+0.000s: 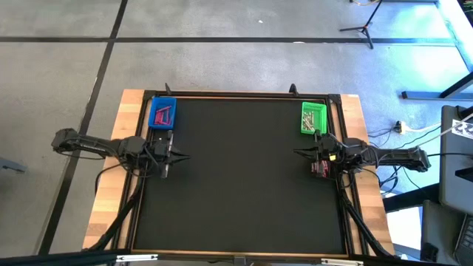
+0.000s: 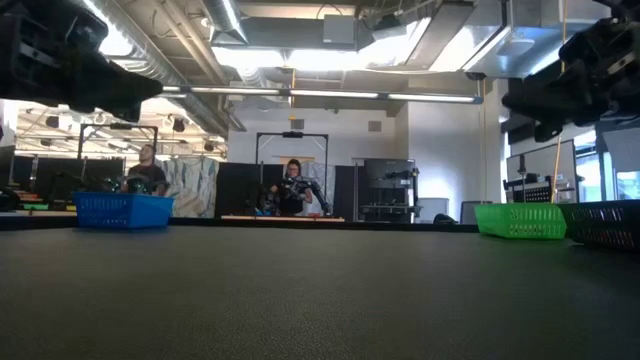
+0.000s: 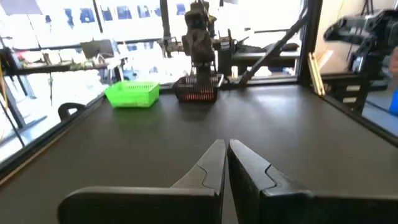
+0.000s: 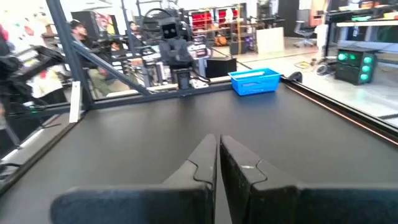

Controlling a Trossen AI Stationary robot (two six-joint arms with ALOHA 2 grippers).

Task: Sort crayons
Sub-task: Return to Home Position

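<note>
Looking down from above, we find the crayons (image 1: 164,115) as a pink-red cluster inside the blue tray (image 1: 152,114) at the upper left of the black mat (image 1: 244,185). A few more small sticks show in the green tray (image 1: 303,118) at the upper right, though we cannot make out their colour. The left wrist view also shows reddish sticks through the dark mesh basket (image 3: 181,92) that sits under the right arm.

No loose crayon lies on the mat, so we judge the sorting done. The left gripper (image 1: 176,157) hangs at the left-centre of the frame and the right gripper (image 1: 299,153) at the right-centre. They point at each other across the bare middle, a mirrored pose we read as parking. Each wrist view shows its own fingers pressed together with nothing between them, which suits an arm with nothing left to carry.

The mat is matte and flat, framed by a wooden table (image 1: 111,214). Around it, the overhead view shows grey floor crossed by dark lines. Beyond the far edge in the low view, two people (image 2: 147,172) sit among benches under bright ceiling lights.
</note>
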